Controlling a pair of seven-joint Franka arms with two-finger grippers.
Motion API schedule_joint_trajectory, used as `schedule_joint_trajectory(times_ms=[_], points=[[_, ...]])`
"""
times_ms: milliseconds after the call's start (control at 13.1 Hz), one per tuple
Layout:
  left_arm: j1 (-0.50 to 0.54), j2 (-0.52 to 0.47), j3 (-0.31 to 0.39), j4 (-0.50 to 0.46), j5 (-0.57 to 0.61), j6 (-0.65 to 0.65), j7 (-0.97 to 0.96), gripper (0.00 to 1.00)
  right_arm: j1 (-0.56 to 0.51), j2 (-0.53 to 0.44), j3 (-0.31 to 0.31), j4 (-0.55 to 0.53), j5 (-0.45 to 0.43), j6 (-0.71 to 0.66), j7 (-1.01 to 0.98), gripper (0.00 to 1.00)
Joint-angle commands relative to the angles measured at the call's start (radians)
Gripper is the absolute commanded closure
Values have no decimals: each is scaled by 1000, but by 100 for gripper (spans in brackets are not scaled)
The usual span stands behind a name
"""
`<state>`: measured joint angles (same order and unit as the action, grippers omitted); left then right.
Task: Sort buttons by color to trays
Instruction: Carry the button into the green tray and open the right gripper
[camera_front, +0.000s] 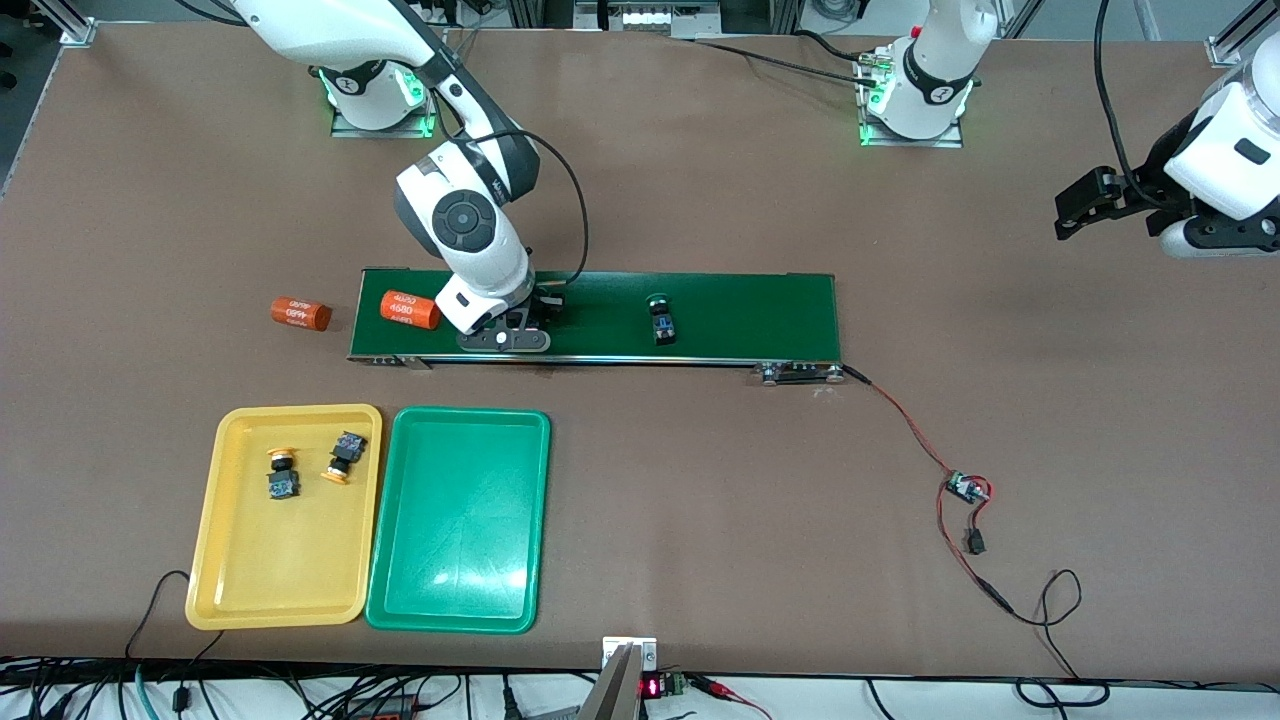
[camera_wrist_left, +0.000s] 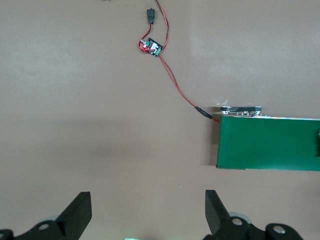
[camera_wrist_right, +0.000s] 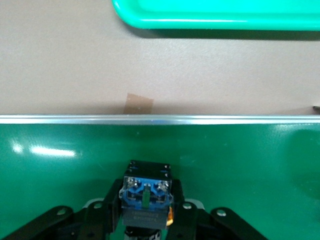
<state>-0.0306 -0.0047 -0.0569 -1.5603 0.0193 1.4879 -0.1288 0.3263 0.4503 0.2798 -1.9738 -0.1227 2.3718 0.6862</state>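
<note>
Front view shows the right hand (camera_front: 505, 325) low on the conveyor belt (camera_front: 740, 318), toward the right arm's end of it. The right wrist view shows its fingers (camera_wrist_right: 107, 212) closed against the sides of a button (camera_wrist_right: 146, 195), blue-and-black body facing the camera, cap hidden; the cap colour cannot be told from here. A second button (camera_front: 660, 320), dark-capped, lies on the belt toward the left arm's end. Two yellow-capped buttons (camera_front: 283, 474) (camera_front: 342, 456) lie in the yellow tray (camera_front: 230, 580). The green tray (camera_front: 400, 590) beside it holds none. Two orange cylinders (camera_front: 410, 309) (camera_front: 300, 313) lie near, one on the belt, one on the table (camera_front: 700, 500).

Judgement: the step in hand is securing and lifting the gripped button. Lift it straight up clear of the belt rail, confirm the cap colour, then carry it over the matching tray and release it low. The nearby cylinder should not be struck.

The left hand (camera_wrist_left: 145, 212) waits open over bare table off the belt's end.
</note>
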Motion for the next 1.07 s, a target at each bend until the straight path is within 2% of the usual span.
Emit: schedule_joint_trajectory(times_ms=[0, 305, 533, 762, 990], points=[[-2, 6, -6, 29, 13, -25, 21, 0, -10, -5, -17, 48, -15, -23, -22, 89], [1, 8, -4, 28, 11, -25, 24, 0, -26, -10, -48, 254, -2, -216, -120, 89], [3, 8, -4, 29, 11, -25, 24, 0, -55, 19, -79, 340, -1, -213, -201, 89], [1, 8, -4, 29, 13, -25, 23, 0, -79, 117, -113, 424, -3, -201, -307, 88], [4, 6, -6, 28, 10, -31, 21, 0, -81, 185, -157, 434, -2, -77, -408, 88]])
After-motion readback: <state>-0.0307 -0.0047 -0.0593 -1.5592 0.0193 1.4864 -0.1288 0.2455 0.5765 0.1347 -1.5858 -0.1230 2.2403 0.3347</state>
